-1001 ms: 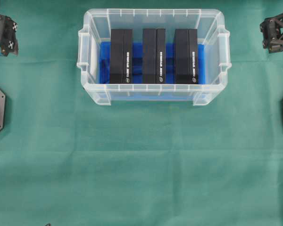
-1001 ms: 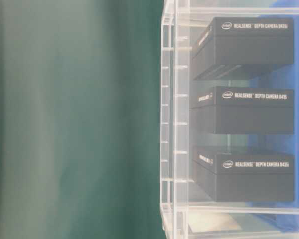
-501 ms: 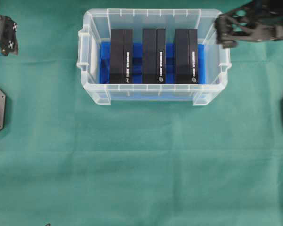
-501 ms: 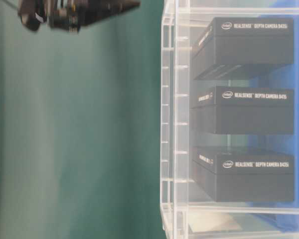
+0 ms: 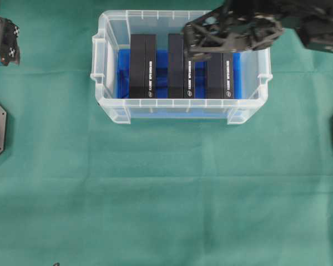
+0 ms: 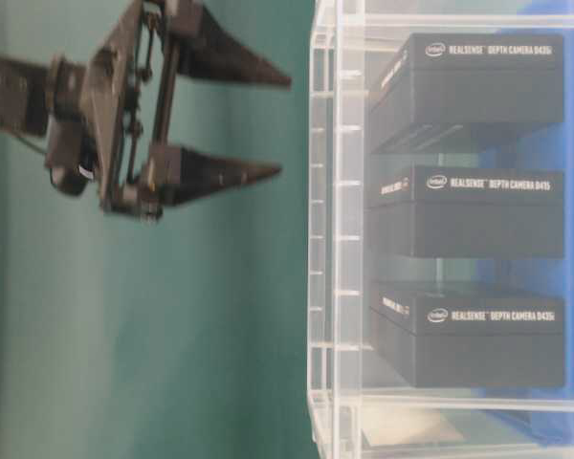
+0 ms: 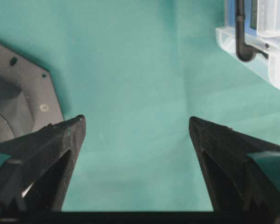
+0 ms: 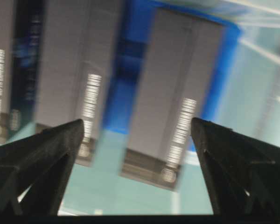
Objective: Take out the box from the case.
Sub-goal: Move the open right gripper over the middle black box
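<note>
You have three black RealSense depth camera boxes standing side by side in the case [image 5: 100, 72], on its blue cloth lining [image 5: 162, 66]: the left box [image 5: 142, 66], the middle box [image 5: 180, 75] and the right box [image 5: 219, 77]. In the table-level view their printed labels read clearly through the clear wall. The case sits on the green cloth [image 5: 166, 188], toward the far side of the table in the overhead view.

Your right gripper [image 5: 190, 43] hangs over the case, above the middle and right boxes, with its jaws spread wide and nothing between them. In the table-level view its fingertips [image 6: 258, 170] are clear of the case rim and touch no box. The right wrist view is blurred, but it shows two boxes framed between the spread fingers.

Your left gripper [image 7: 137, 127] is also spread wide and holds nothing. It sits at the far left edge of the overhead view, well apart from the case, over bare green cloth beside a black base plate [image 7: 14, 98].
</note>
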Controlling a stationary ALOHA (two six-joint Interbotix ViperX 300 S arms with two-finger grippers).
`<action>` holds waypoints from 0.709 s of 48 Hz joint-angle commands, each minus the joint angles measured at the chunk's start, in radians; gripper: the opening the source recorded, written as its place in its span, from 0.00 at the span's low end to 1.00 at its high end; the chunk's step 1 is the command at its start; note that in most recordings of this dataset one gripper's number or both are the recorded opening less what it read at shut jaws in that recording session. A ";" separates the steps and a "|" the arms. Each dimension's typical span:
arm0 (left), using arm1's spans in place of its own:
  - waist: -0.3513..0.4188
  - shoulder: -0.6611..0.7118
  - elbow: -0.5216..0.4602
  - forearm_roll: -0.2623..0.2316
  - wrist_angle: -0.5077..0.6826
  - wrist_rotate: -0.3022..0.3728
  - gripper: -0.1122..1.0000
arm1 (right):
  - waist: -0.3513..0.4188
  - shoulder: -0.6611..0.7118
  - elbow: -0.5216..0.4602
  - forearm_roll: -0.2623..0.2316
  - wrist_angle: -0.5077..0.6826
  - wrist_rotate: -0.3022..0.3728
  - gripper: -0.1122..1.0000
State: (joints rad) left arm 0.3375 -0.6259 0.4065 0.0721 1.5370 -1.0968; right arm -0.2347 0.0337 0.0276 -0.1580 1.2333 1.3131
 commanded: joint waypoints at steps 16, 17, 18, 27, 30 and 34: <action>0.005 -0.009 -0.008 0.002 0.008 0.000 0.92 | 0.017 0.120 -0.206 0.021 -0.002 0.002 0.95; 0.003 -0.009 -0.008 0.002 0.008 0.002 0.92 | 0.018 0.124 -0.213 0.021 -0.002 0.002 0.95; 0.003 -0.009 -0.008 0.002 0.008 0.002 0.92 | 0.018 0.130 -0.218 0.021 -0.002 0.002 0.95; 0.003 -0.011 -0.008 0.002 0.008 0.002 0.92 | 0.020 0.147 -0.236 0.021 0.011 0.002 0.95; 0.003 -0.011 -0.008 0.002 0.008 0.002 0.92 | 0.020 0.147 -0.238 0.021 0.026 0.002 0.95; 0.003 -0.011 -0.008 0.002 0.008 0.002 0.92 | 0.020 0.147 -0.236 0.017 0.043 0.000 0.95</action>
State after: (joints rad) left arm 0.3375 -0.6320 0.4096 0.0721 1.5463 -1.0953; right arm -0.2148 0.1994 -0.1841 -0.1381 1.2655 1.3131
